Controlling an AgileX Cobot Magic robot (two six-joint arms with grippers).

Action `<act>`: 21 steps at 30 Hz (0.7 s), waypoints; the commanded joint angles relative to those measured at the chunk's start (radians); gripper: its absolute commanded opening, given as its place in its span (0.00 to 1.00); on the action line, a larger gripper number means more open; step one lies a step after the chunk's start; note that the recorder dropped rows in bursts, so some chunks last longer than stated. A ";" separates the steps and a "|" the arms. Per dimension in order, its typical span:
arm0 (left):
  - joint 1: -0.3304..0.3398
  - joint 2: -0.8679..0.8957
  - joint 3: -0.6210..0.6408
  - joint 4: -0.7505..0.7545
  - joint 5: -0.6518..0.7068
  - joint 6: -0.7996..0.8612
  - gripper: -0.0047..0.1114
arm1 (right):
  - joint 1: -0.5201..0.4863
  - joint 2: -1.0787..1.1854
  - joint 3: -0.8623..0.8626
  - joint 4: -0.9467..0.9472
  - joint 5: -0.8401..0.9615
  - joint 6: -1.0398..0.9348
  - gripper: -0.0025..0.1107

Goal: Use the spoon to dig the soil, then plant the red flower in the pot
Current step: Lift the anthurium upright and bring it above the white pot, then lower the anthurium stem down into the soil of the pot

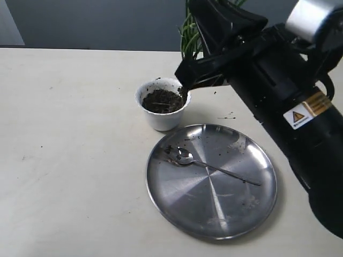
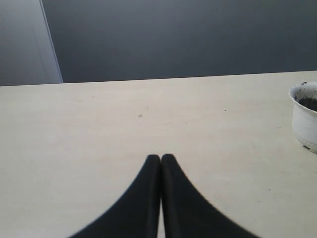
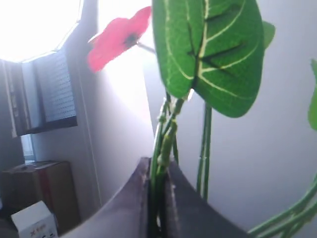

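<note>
The white pot (image 1: 161,105) stands on the table with dark soil (image 1: 162,100) inside; its edge also shows in the left wrist view (image 2: 305,117). The spoon (image 1: 203,162) lies on the steel plate (image 1: 211,179). My right gripper (image 3: 158,166) is shut on the green stems of the red flower (image 3: 119,37), held above and just right of the pot; a broad leaf (image 3: 208,49) fills that view. In the exterior view only green stems (image 1: 188,32) show behind the right arm. My left gripper (image 2: 160,157) is shut on nothing, well above bare table left of the pot.
Soil crumbs are scattered on the plate and on the table right of the pot (image 1: 228,115). The right arm's black body (image 1: 289,107) looms over the plate's far right side. A dark wall runs behind the table's back edge.
</note>
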 commanded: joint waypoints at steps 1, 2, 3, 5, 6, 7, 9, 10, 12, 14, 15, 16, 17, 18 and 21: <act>-0.004 0.005 -0.003 -0.003 -0.006 -0.001 0.05 | -0.031 0.112 -0.006 0.028 -0.062 0.020 0.02; -0.004 0.005 -0.003 -0.003 -0.006 -0.001 0.05 | -0.043 0.143 -0.016 0.026 -0.062 0.023 0.02; -0.004 0.005 -0.003 -0.003 -0.006 -0.001 0.05 | -0.052 0.169 -0.024 0.026 -0.062 0.026 0.02; -0.004 0.005 -0.003 -0.003 -0.006 -0.001 0.05 | -0.077 0.232 -0.046 0.022 -0.062 0.031 0.02; -0.004 0.005 -0.003 -0.003 -0.008 -0.001 0.05 | -0.090 0.260 -0.060 0.016 -0.062 0.031 0.02; -0.004 0.005 -0.003 -0.003 -0.008 -0.001 0.05 | -0.102 0.286 -0.076 0.011 -0.062 0.041 0.02; -0.004 0.005 -0.003 -0.003 -0.008 -0.001 0.05 | -0.123 0.331 -0.111 0.007 -0.062 0.066 0.02; -0.004 0.005 -0.003 -0.003 -0.008 -0.001 0.05 | -0.135 0.358 -0.138 0.004 -0.062 0.081 0.02; -0.004 0.005 -0.003 -0.003 -0.008 -0.001 0.05 | -0.150 0.394 -0.176 -0.012 -0.062 0.104 0.02; -0.004 0.005 -0.003 -0.003 -0.008 -0.001 0.05 | -0.165 0.436 -0.226 -0.023 -0.062 0.114 0.02; -0.004 0.005 -0.003 -0.003 -0.008 -0.001 0.05 | -0.170 0.455 -0.251 -0.026 -0.062 0.114 0.02; -0.004 0.005 -0.003 -0.003 -0.008 -0.001 0.05 | -0.170 0.475 -0.277 -0.013 -0.062 0.112 0.02; -0.004 0.005 -0.003 -0.003 -0.008 -0.001 0.05 | -0.170 0.495 -0.302 -0.002 -0.062 0.105 0.02; -0.004 0.005 -0.003 -0.003 -0.008 -0.001 0.05 | -0.170 0.515 -0.327 0.008 -0.062 0.100 0.02; -0.004 0.005 -0.003 -0.003 -0.008 -0.001 0.05 | -0.170 0.574 -0.396 0.025 -0.062 0.092 0.02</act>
